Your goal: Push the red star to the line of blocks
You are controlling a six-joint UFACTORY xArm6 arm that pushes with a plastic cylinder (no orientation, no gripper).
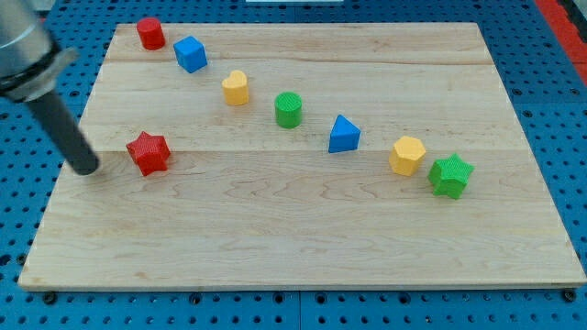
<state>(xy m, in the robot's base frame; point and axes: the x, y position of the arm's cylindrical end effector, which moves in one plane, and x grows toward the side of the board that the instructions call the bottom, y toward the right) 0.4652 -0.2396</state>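
Observation:
The red star (149, 152) lies on the wooden board (303, 238) at the view's left, below the line of blocks. My tip (85, 169) stands just to the left of the red star, a small gap apart. The line runs diagonally from the view's top left to the right: a red cylinder (150, 34), a blue cube (191, 54), a yellow block (236, 88), a green cylinder (288, 109), a blue triangular block (344, 135), a yellow hexagon (407, 156) and a green star (450, 176).
The board rests on a blue pegboard table (27, 211). The rod's grey mount (23, 46) fills the view's top left corner.

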